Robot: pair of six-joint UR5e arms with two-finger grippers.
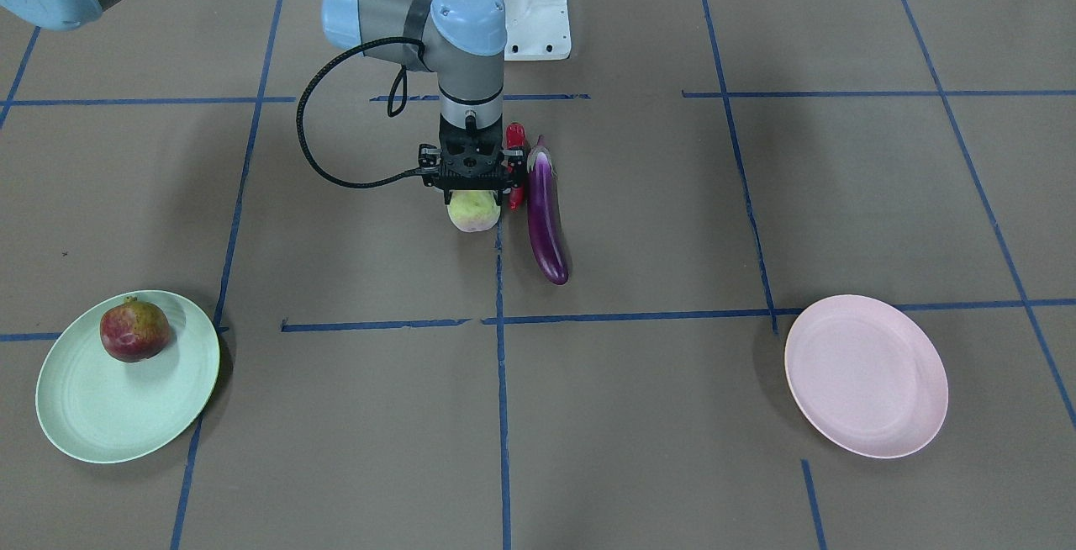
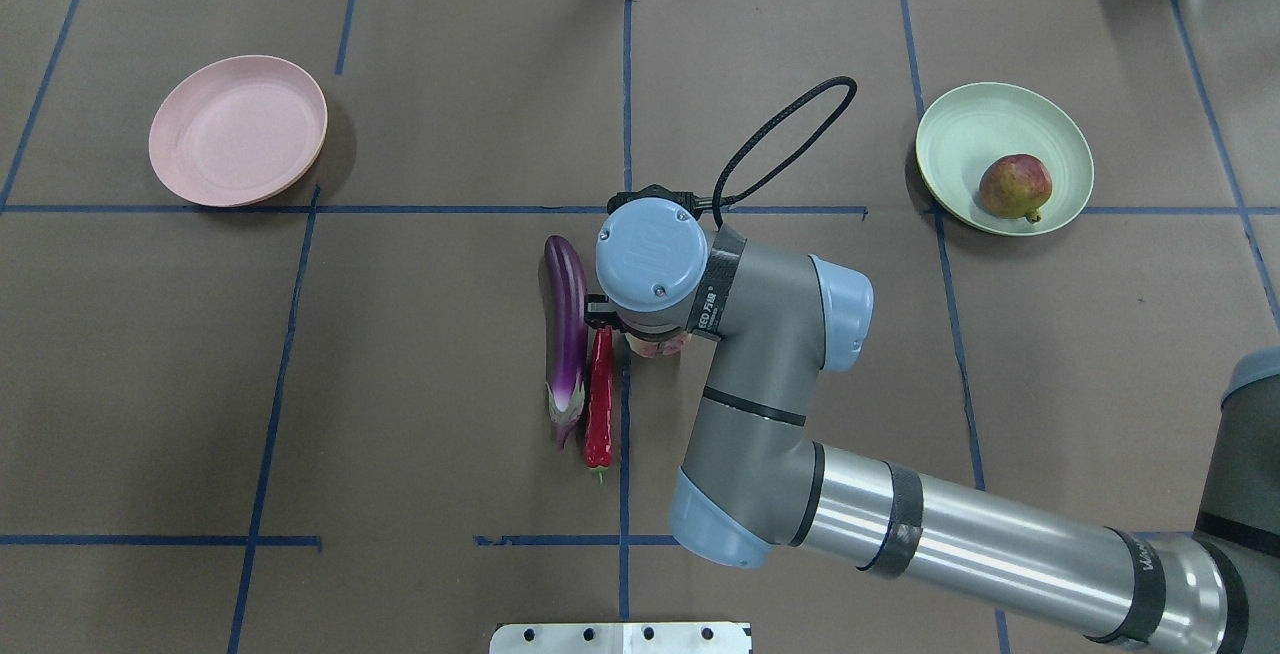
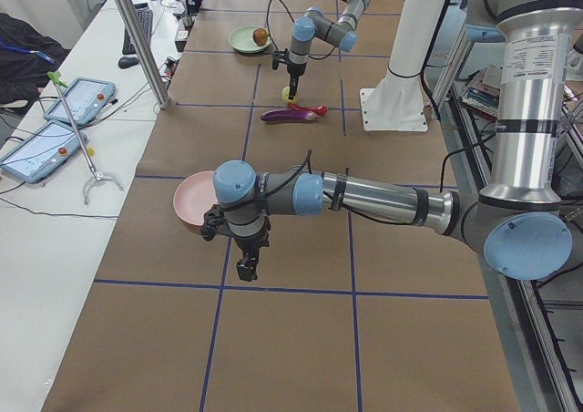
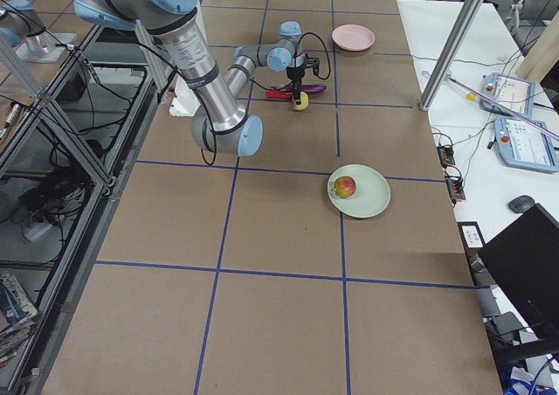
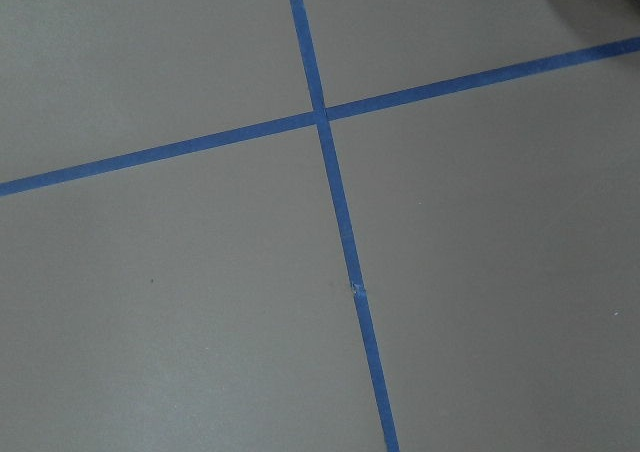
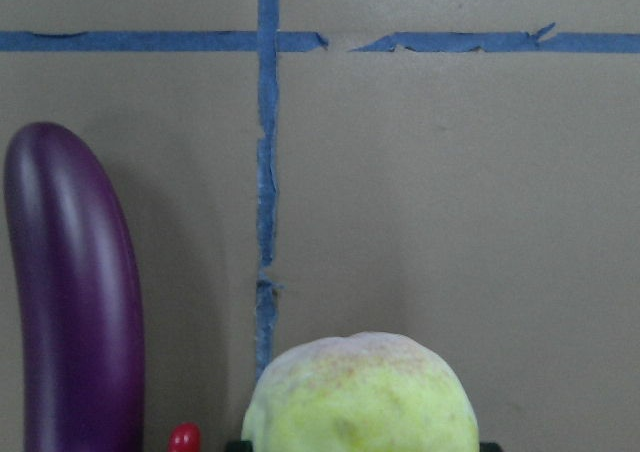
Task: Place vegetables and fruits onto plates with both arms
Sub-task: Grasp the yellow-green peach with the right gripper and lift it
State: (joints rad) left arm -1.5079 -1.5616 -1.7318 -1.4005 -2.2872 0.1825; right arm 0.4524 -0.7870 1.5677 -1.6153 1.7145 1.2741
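Observation:
My right gripper [image 1: 475, 197] is shut on the pale yellow-green fruit [image 1: 475, 212] at the table's middle; the fruit fills the bottom of the right wrist view [image 6: 360, 397]. The purple eggplant [image 1: 545, 214] lies beside it, with the red chili [image 2: 600, 404] between them. The dark red fruit [image 1: 134, 330] sits on the mint green plate [image 1: 92, 415]. The pink plate [image 1: 866, 375] holds nothing. My left gripper [image 3: 246, 268] hangs over the table beside the pink plate [image 3: 189, 198]; it is open.
Blue tape lines cross the brown table cover. The white base block [image 1: 538, 3] stands behind the right wrist. A black cable [image 1: 319, 155] loops off the right wrist. Side tables with tablets [image 3: 55, 125] line the table's far edge.

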